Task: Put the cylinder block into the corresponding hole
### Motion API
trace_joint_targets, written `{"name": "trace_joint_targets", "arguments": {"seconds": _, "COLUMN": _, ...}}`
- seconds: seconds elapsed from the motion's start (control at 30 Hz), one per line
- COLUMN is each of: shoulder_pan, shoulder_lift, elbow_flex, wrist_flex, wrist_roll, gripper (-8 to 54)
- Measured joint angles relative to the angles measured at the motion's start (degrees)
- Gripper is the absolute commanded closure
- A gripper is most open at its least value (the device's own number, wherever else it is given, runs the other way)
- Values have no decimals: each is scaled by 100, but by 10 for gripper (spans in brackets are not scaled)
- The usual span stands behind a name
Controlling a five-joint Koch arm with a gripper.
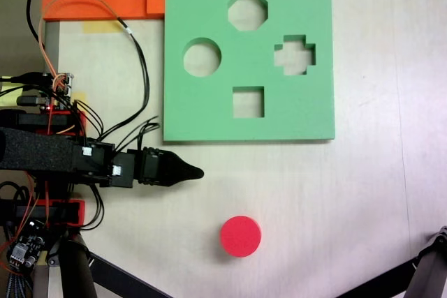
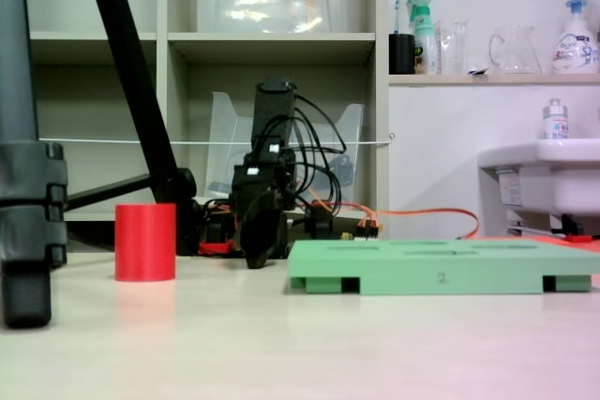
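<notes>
Cylinder (image 1: pixel 241 236) stands upright on the bare worktop (image 1: pixel 335 200), free, well apart from the green board (image 1: pixel 209 113). Round hole (image 1: pixel 202 57) empty; so are the octagon, cross and square cut-outs. Gripper (image 1: pixel 198 171) low, between block and board edge, near neither closely; nothing held. Jaws: a single dark tip shows in both fixed views, so open or closed cannot be told. Judgement: nothing done yet. Left: reach, grasp, carry over the board, seat in round hole.
</notes>
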Motion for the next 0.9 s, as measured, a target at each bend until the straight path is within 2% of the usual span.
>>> {"name": "trace_joint_targets", "arguments": {"seconds": 0.33, "shoulder_pan": -62, "shoulder_lift": 9, "elbow_flex": 0, "wrist_flex": -44, "wrist_roll": 211, "gripper": 90}}
{"name": "trace_joint_targets", "arguments": {"seconds": 0.37, "shoulder_pan": -53, "shoulder_lift": 9, "elbow_flex": 0, "wrist_flex": -229, "wrist_roll": 475, "gripper": 91}}
{"name": "trace_joint_targets", "arguments": {"seconds": 0.4, "shoulder_pan": -35, "shoulder_lift": 9, "elbow_flex": 0, "wrist_flex": -492, "wrist_roll": 888, "gripper": 91}}
{"name": "trace_joint_targets", "arguments": {"seconds": 0.47, "shoulder_pan": -35, "shoulder_lift": 9, "elbow_flex": 0, "wrist_flex": -1661, "wrist_roll": 2962, "gripper": 105}}
{"name": "trace_joint_targets", "arguments": {"seconds": 0.63, "shoulder_pan": 18, "shoulder_lift": 9, "elbow_flex": -9, "wrist_flex": -3419, "wrist_roll": 6715, "gripper": 107}}
{"name": "trace_joint_targets", "arguments": {"seconds": 0.77, "shoulder_pan": 202, "shoulder_lift": -202, "elbow_flex": -105, "wrist_flex": -3463, "wrist_roll": 8323, "gripper": 118}}
{"name": "trace_joint_targets", "arguments": {"seconds": 0.9, "shoulder_pan": 448, "shoulder_lift": -1477, "elbow_flex": -141, "wrist_flex": -3902, "wrist_roll": 8833, "gripper": 120}}
